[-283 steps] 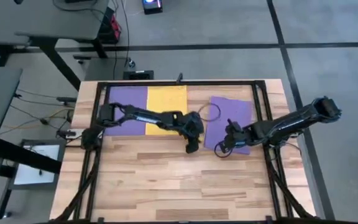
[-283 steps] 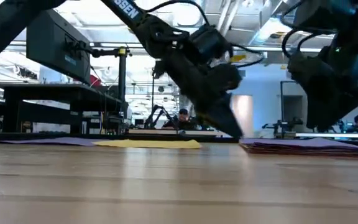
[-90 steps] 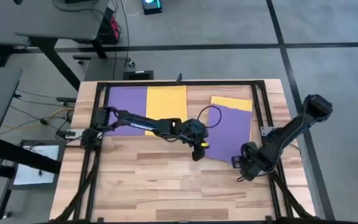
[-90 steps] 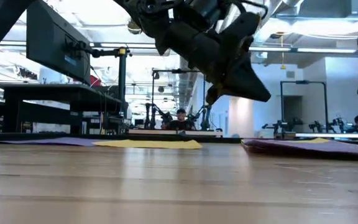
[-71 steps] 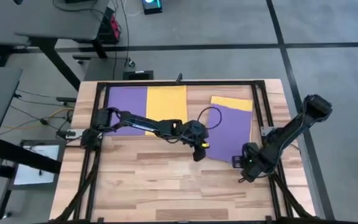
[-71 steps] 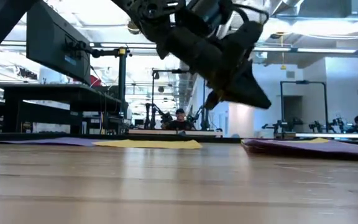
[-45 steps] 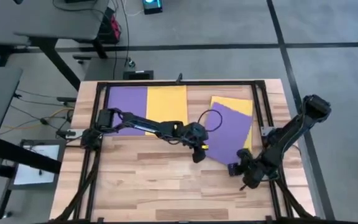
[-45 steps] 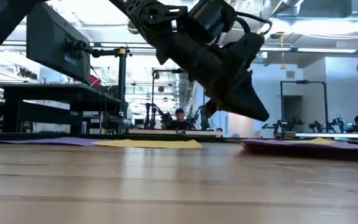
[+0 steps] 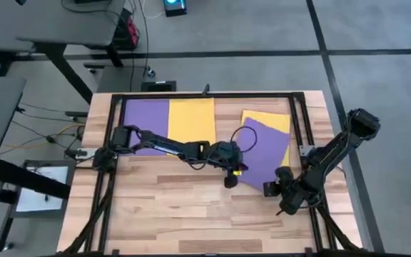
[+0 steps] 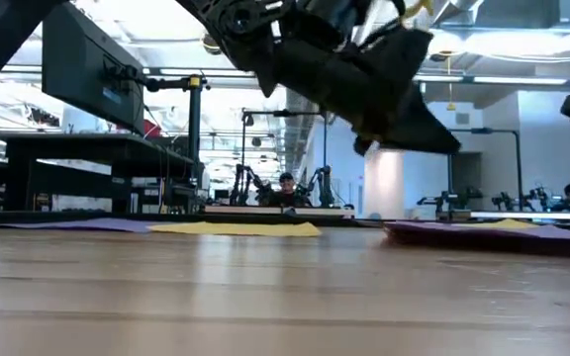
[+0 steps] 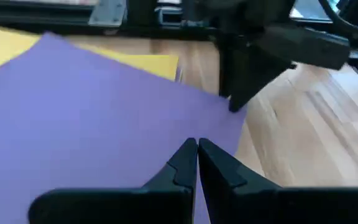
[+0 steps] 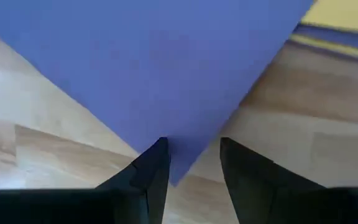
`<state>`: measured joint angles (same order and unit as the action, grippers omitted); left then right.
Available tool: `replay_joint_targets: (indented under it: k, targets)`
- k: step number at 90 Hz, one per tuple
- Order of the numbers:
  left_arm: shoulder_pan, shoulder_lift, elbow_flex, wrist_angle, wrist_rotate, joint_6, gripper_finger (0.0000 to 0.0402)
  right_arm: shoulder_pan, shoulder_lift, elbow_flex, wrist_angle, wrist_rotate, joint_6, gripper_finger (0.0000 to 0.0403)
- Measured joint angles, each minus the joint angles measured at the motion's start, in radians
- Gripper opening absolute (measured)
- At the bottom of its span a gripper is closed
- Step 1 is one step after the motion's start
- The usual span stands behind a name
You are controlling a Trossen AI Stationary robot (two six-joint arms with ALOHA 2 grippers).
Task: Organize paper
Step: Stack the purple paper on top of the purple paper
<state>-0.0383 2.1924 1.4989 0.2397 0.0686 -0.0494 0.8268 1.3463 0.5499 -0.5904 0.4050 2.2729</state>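
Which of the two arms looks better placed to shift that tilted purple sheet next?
Probably the right. Its tool is open with the purple sheet's near corner between its fingers. The left tool is shut, hovering at the sheet's other edge.

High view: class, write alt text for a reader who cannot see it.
Seen from above, a purple sheet lies skewed over a yellow sheet on the wooden table's right side. The left tool is at its left edge, the right tool at its near corner. Another purple sheet and yellow sheet lie side by side at the far left.
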Motion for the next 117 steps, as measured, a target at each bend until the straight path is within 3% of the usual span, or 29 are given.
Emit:
replay_joint_targets:
  k: [16, 44, 69, 96, 117]
  targets:
    - [0.006, 0.094, -0.006, -0.036, 0.028, -0.079, 0.0, -0.017, 0.043, 0.002, 0.05, 0.019, -0.004, 0.0132]
    - [-0.036, 0.083, -0.002, -0.117, 0.189, -0.196, 0.0, 0.009, 0.049, 0.001, 0.173, 0.024, 0.006, 0.0132]
    - [-0.05, 0.082, -0.002, -0.122, 0.186, -0.181, 0.0, 0.011, 0.12, 0.004, 0.282, 0.063, -0.003, 0.0132]
    - [-0.052, 0.082, -0.002, -0.118, 0.188, -0.181, 0.0, -0.015, 0.165, 0.002, 0.318, 0.221, -0.003, 0.0132]
    - [-0.053, 0.082, -0.002, -0.116, 0.188, -0.154, 0.0, -0.049, 0.21, 0.006, 0.332, 0.218, -0.006, 0.0132]
